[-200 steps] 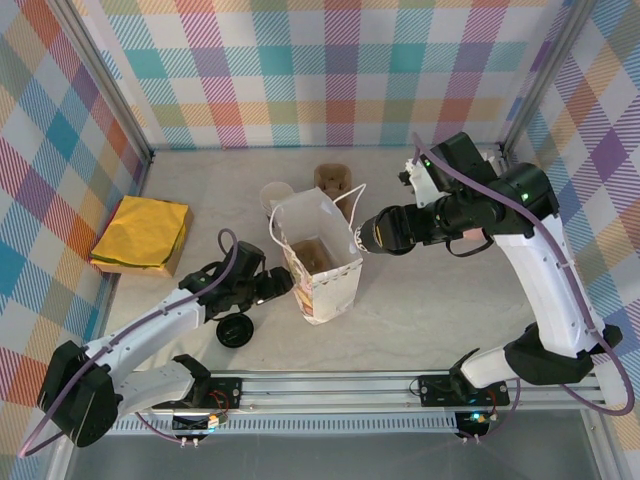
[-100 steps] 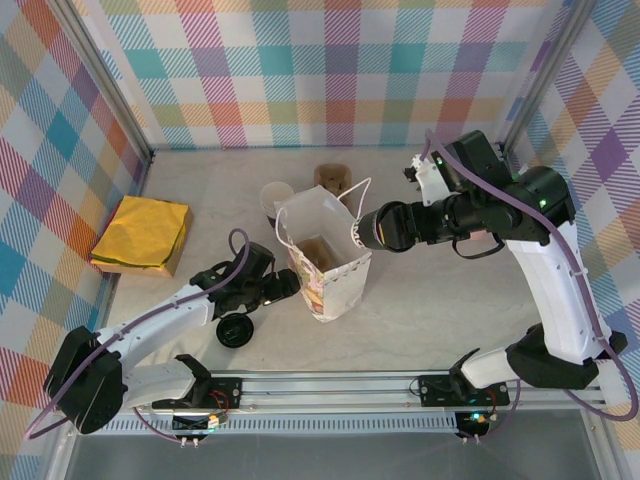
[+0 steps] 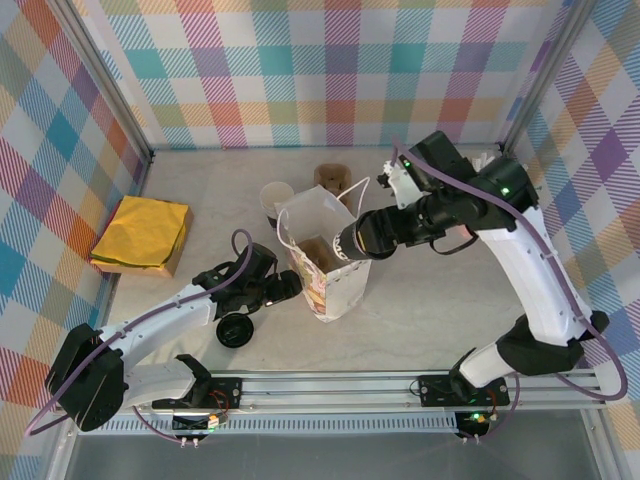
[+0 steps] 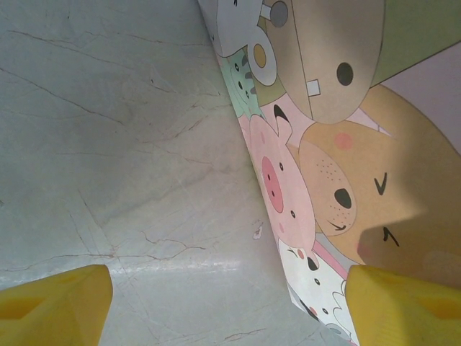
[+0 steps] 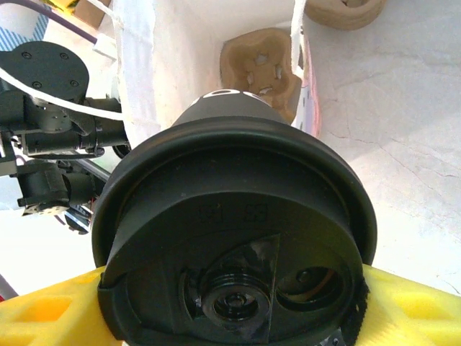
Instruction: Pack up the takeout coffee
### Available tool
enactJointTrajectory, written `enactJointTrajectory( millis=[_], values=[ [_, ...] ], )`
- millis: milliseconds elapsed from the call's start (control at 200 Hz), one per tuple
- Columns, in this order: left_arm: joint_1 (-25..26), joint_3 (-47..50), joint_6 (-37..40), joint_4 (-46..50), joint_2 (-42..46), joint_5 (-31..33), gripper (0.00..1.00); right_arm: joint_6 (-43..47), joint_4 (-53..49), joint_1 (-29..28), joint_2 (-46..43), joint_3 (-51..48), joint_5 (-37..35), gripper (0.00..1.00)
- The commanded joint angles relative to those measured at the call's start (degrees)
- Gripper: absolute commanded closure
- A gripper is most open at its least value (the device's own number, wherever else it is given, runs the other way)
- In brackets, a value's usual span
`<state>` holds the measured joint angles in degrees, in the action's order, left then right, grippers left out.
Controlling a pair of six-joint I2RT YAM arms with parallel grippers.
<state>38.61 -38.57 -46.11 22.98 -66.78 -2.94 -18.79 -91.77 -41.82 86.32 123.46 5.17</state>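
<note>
Step in hand — insertion: the right gripper (image 5: 230,317) is clamped on the takeout coffee (image 5: 230,231), lid toward the wrist, at the 3 o'clock edge of the paper bag (image 3: 338,288) mouth; cup not yet inside. A moulded carrier (image 5: 261,59) lies on the bag floor; judged next move — bring the cup upright over a carrier well, lower, release. The left gripper (image 4: 230,306) stands wide and empty at the bag's 8 o'clock flank; contact cannot be confirmed. Surface: pale veined tabletop (image 3: 440,310); loose black lid (image 3: 235,330) at the bag's 8 o'clock, open white cup (image 3: 277,197) at 11, yellow folded item (image 3: 143,235) at 9; plaid walls (image 3: 320,70) enclose the cell.
</note>
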Motion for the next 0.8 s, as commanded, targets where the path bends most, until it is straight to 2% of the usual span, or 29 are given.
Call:
enactJointTrajectory(
  millis=[0, 795],
  values=[
    [0.98, -1.43, -0.59, -1.63, 0.33, 0.44, 0.16, -0.73, 0.97, -1.2, 1.75, 2.0, -0.71, 0.31],
    [1.04, 0.24, -0.32, -2.33, 2.64, 0.15, 0.16, 0.7, -2.31, -7.63, 19.09, 12.71, -9.98, 0.31]
  ],
)
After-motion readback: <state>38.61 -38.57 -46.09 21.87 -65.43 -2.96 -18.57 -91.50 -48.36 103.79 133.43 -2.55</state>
